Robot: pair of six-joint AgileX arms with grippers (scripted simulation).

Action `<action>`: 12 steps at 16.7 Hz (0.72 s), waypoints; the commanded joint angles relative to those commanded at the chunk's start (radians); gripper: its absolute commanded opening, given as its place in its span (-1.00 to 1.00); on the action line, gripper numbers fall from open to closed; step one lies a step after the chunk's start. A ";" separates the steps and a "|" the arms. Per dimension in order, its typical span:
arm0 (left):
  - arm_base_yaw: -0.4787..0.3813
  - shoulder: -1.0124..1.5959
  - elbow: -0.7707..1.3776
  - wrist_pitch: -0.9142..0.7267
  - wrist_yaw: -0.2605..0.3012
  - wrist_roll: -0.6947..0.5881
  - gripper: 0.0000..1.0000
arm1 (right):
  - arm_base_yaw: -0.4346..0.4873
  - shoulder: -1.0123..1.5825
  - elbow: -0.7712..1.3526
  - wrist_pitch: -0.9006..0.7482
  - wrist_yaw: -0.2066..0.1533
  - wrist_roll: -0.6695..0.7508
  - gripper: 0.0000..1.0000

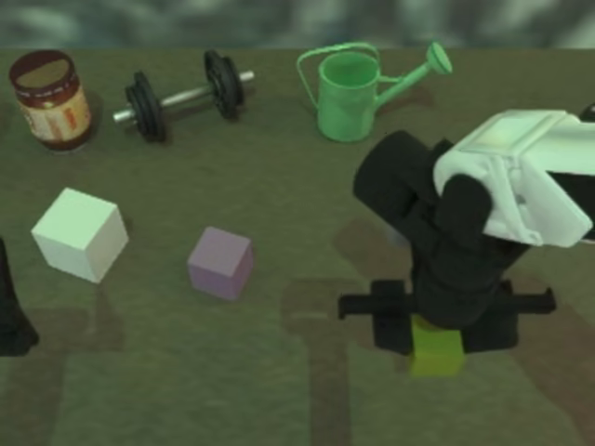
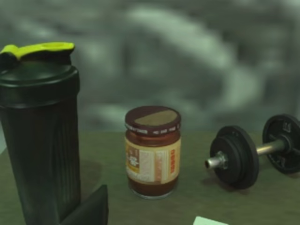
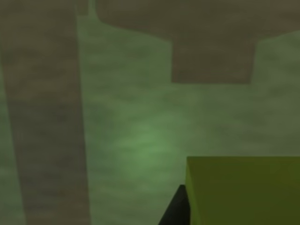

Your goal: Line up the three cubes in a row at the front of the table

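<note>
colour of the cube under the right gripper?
Yellow-green cube; clearest in the right wrist view.

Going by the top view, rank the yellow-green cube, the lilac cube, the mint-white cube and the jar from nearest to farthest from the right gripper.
1. Yellow-green cube: directly under the right gripper, front right.
2. Lilac cube: mid-table, to its left.
3. Mint-white cube: farther left.
4. Jar: back left corner.
</note>
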 joint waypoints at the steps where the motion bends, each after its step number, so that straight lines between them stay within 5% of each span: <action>1: 0.000 0.000 0.000 0.000 0.000 0.000 1.00 | 0.001 0.013 -0.018 0.034 0.000 0.001 -1.00; 6: 0.000 0.000 0.000 0.000 0.000 0.000 1.00 | 0.005 0.091 -0.120 0.220 0.001 0.008 -1.00; 11: 0.000 0.000 0.000 0.000 0.000 0.000 1.00 | 0.007 0.100 -0.129 0.235 0.001 0.009 -1.00; 12: 0.000 0.000 0.000 0.000 0.000 0.000 1.00 | 0.007 0.100 -0.129 0.235 0.001 0.009 -0.85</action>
